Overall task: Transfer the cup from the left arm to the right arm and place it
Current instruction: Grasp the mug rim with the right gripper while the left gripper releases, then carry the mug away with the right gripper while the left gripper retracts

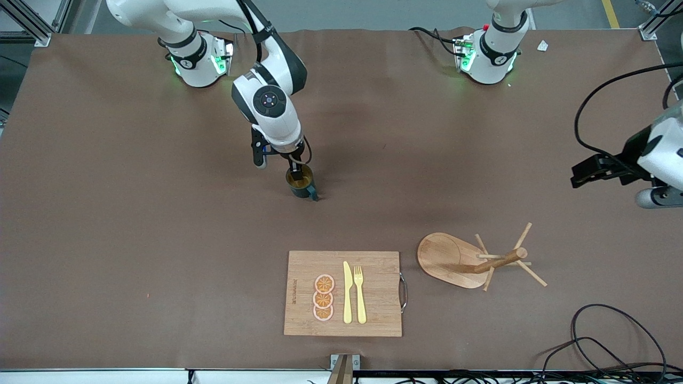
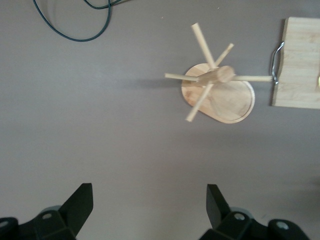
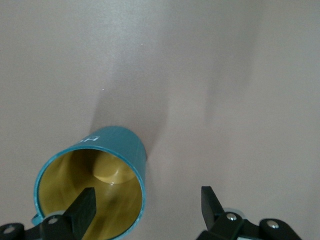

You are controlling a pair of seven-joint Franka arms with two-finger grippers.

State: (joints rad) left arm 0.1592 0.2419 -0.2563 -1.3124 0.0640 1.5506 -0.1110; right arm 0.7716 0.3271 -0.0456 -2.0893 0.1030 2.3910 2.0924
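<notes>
The dark teal cup with its gold inside stands upright on the brown table near the middle, its handle toward the front camera. My right gripper is low over it and open. In the right wrist view one finger reaches inside the cup and the other is outside, with the cup's wall between them and untouched. My left gripper is open and empty, up over the left arm's end of the table. It also shows in the left wrist view.
A wooden peg rack stands nearer the front camera toward the left arm's end and also shows in the left wrist view. Beside it lies a cutting board with a yellow knife, fork and orange slices. Black cables lie at the front corner.
</notes>
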